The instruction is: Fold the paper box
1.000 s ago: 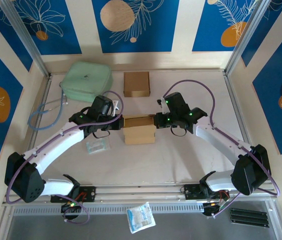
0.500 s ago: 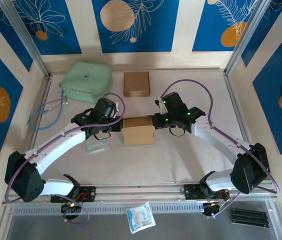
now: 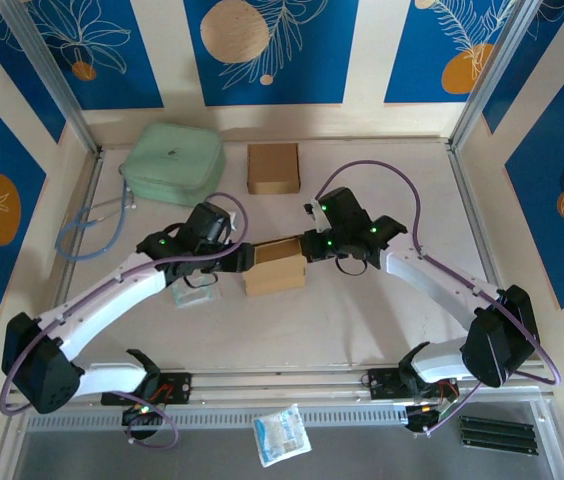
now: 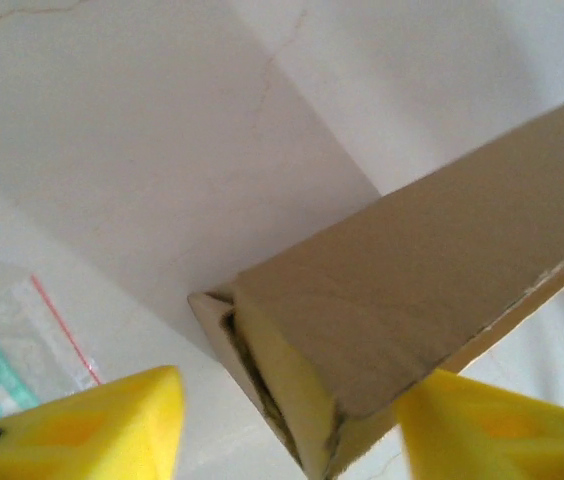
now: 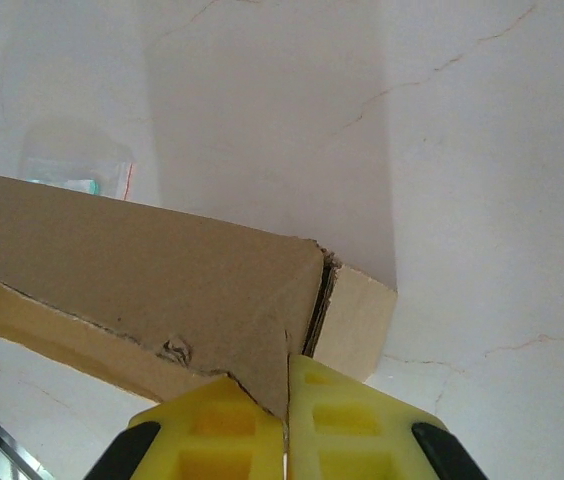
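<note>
Paper box [image 3: 276, 268] is pinched at 3 o'clock by the closed right gripper [image 3: 308, 246]. The left gripper [image 3: 246, 258] straddles its 9 o'clock end, jaws apart. Overpulling may tear the pinched wall.

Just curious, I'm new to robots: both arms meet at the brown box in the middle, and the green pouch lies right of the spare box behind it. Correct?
Not quite: the green pouch lies left of the spare box, as the top external view shows. The rest, about the brown box, is right.

Brown paper box [image 3: 276, 268], yellow tool pads [image 5: 347, 430], perhaps teal-printed packet [image 4: 22, 340].
</note>
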